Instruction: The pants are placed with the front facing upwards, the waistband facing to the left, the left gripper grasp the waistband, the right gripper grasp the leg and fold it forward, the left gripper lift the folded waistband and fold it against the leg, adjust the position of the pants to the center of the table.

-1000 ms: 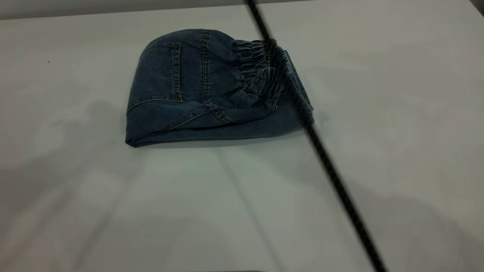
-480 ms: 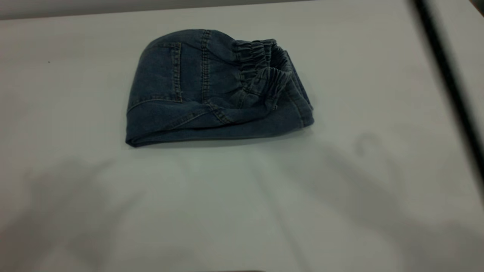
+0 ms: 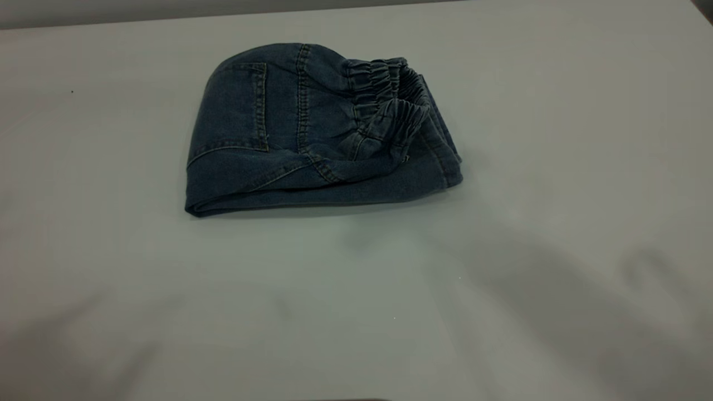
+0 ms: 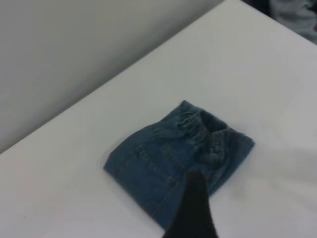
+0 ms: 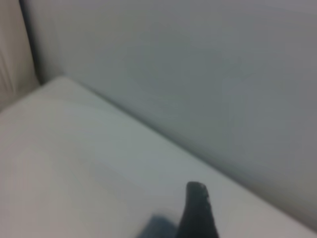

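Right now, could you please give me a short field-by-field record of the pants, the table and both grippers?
pants: folded into a compact bundle, lying flat, untouched
waistband: on top of the fold, toward the bundle's right end in the exterior view
table: bears the pants
left gripper: raised above the table, apart from the pants
right gripper: raised, away from the pants, facing the table's edge
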Motion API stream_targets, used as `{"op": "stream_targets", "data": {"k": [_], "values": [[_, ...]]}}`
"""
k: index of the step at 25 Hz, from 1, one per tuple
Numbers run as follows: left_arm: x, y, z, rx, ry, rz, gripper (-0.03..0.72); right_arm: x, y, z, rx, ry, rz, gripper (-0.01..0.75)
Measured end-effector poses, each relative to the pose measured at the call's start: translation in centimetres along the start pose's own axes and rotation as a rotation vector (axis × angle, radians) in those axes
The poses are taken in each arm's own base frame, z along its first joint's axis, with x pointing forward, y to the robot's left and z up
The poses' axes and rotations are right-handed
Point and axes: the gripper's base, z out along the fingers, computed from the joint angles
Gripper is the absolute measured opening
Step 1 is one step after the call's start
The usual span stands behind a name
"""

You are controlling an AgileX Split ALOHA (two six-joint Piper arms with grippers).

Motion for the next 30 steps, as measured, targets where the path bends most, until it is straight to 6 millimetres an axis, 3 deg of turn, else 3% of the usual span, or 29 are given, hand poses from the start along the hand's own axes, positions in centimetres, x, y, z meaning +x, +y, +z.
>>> {"op": "stream_targets", "data": {"k": [4,5,10,20,30], "values": [[0.2,-0.3,-1.3,-0.043,-0.013,-0.013,0.563,2.2,-0.1,-1.2,0.004,0.123,-0.009,0.468],[0.3,-0.3,-1.5,-0.052,-0.014,-0.019,0.563,2.7,-0.2,-2.3,0.004,0.138,-0.010,0.468],[1.9,-0.5,-1.3,-0.079,0.027,-0.067,0.563,7.9,-0.4,-4.1,0.009,0.319,-0.017,0.468],[7.4,-1.6,0.4,-0.046,0.157,-0.139,0.563,18.5,-1.0,-10.4,0.021,0.494,0.002,0.468],[14.8,-3.0,2.9,-0.010,0.336,-0.296,0.559,27.6,-1.6,-16.3,0.033,0.489,0.036,0.468]]}}
